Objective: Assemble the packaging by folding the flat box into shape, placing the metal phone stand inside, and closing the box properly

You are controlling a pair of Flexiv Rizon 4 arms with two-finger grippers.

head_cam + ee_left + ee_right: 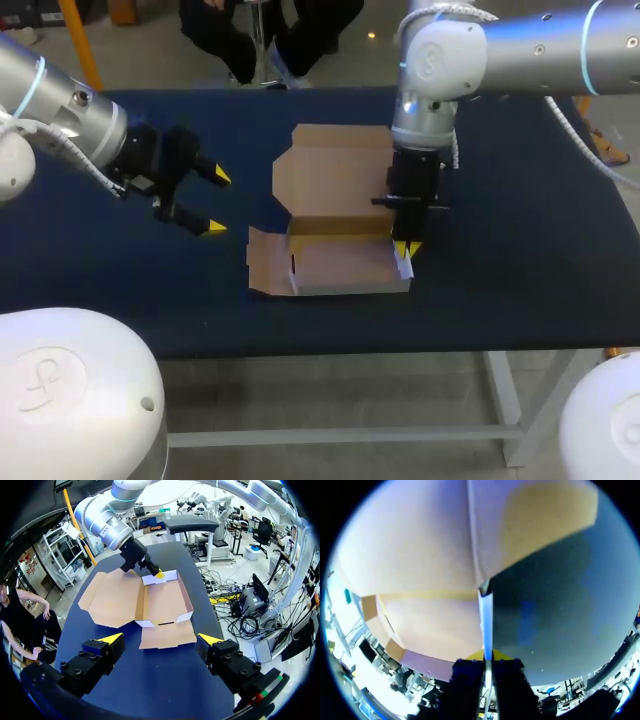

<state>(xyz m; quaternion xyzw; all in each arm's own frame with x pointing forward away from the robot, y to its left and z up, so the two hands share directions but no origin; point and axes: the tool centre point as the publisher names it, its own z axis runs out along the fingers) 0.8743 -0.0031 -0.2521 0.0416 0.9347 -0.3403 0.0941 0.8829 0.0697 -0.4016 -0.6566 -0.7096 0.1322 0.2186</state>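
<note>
Item: box [335,265], brown card, part-formed, lying on the dark surface [520,270]. Its tray walls are partly raised, the lid [335,170] lies flat beside the right pincer on the tray's far side, and one loose flap [262,262] is splayed flat on the side toward the left pincer. Right pincer [405,247]: pointing down at the box's right end, narrow, closed on the thin side flap [486,620], which runs edge-on between its two tips and away ahead of it. Left pincer [215,203]: wide, holding nothing, hovering above the surface well apart from the box, with the loose flap and the tray ahead of it. Stand: not in view in any camera. Step in hand, as judged: raising and seating the right side wall. Handling notes: keep the hold near the flap's top edge and light enough not to crease the card. Swing the flap about its fold line rather than dragging it, since the box looks light and likely to slide or lift under a sideways pull. The left pincer would serve best as a brace, lowered onto the tray floor or against the wall nearest it before the right one turns the flap. Ease the flap until it stands square with the neighbouring walls. See that any tab meets its slot before letting go, though whether a tab sits there cannot be told. Risk: card springing back on release, or a torn corner.
</note>
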